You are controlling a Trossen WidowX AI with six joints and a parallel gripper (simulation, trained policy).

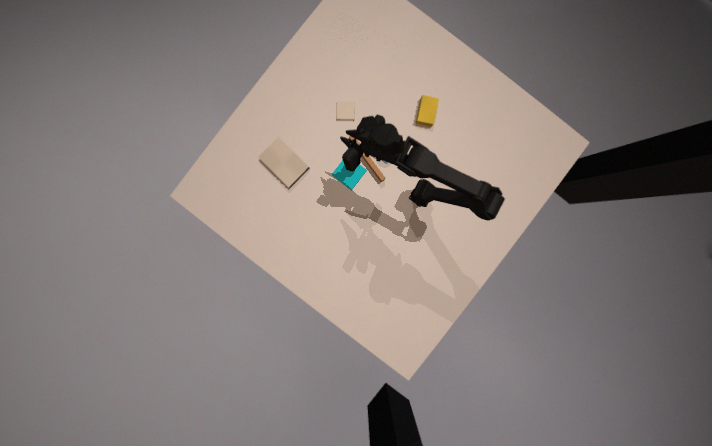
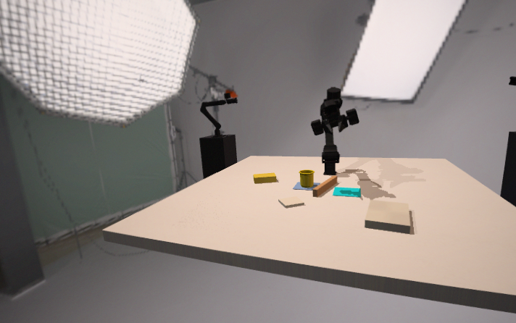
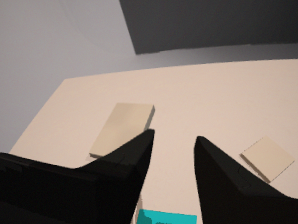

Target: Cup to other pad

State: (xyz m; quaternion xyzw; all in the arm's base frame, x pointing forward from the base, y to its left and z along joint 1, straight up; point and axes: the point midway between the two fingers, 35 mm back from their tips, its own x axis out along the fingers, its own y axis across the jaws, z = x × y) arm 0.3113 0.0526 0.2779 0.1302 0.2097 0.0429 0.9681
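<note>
A yellow cup stands upright on the blue pad. In the top view the arm hides the cup, and the marbles cannot be seen in any view. The teal pad lies on the other side of the wooden bar, with nothing standing on it. My gripper is partly open and empty, high above the table and away from the cup. Its fingertips stand a modest gap apart in the wrist view.
The orange-brown bar lies between the two pads. A yellow block, a small beige tile and a larger beige slab lie around them on the table.
</note>
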